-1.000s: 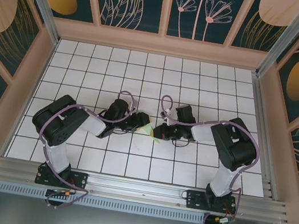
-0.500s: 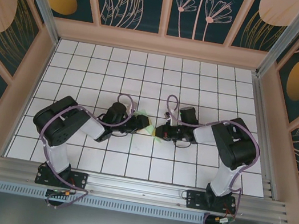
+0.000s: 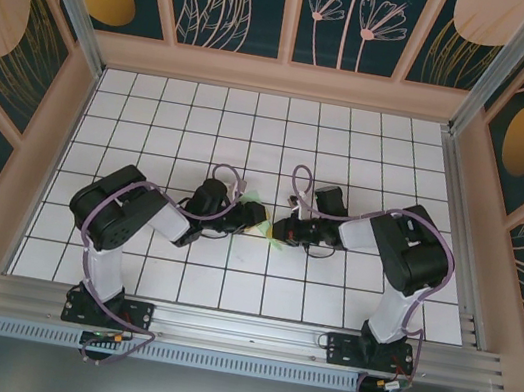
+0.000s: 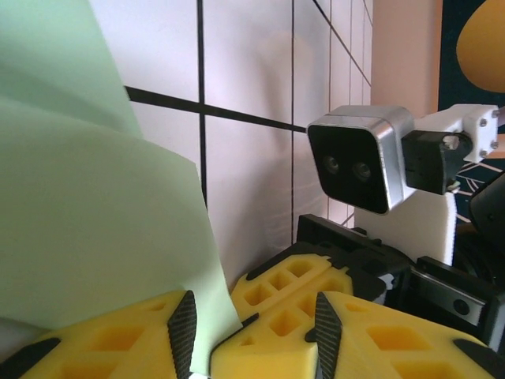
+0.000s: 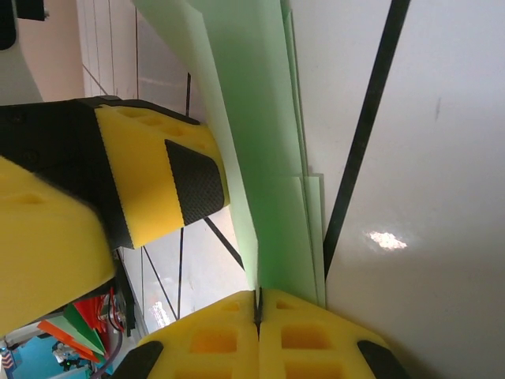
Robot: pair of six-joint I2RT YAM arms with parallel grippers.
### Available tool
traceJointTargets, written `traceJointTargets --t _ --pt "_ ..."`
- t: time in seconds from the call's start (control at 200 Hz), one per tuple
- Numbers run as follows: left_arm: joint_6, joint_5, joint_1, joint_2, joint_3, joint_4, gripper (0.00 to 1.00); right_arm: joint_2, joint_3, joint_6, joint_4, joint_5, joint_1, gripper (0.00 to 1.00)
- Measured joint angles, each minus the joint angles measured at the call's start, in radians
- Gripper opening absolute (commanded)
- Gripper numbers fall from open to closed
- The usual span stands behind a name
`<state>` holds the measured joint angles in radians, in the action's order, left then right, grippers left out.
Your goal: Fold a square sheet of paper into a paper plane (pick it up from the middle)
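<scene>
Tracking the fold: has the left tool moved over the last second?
Yes, slightly. Against the table grid, the left tool has edged right, toward the right tool, which is shut on the paper.

Right gripper (image 5: 258,309) is seen at btm edge, its yellow fingers (image 5: 308,343) pressed tight together, w/ the pale green sheet of paper (image 5: 260,150) pinched between them. The sheet is folded in several layers & is stretched up to the top edge. One of the left gripper's fingers (image 5: 154,154), yellow w/ black pad, is held just beside the sheet's left face. White surface (image 5: 442,197) w/ black grid lines is seen at right.
</scene>
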<state>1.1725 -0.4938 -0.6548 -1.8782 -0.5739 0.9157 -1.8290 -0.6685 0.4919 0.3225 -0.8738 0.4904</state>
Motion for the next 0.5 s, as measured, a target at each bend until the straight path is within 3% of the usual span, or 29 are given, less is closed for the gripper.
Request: traceJointTargets --t 0.3,0.5 --pt "0.01 0.011 0.0 0.0 -0.019 -0.055 0.42 0.01 -0.02 -0.043 -0.061 0.005 0.002 0.14" --pt "0.01 0.015 0.0 0.005 -0.04 -0.113 0.4 0.047 -0.022 -0.087 -0.137 0.028 0.003 0.17"
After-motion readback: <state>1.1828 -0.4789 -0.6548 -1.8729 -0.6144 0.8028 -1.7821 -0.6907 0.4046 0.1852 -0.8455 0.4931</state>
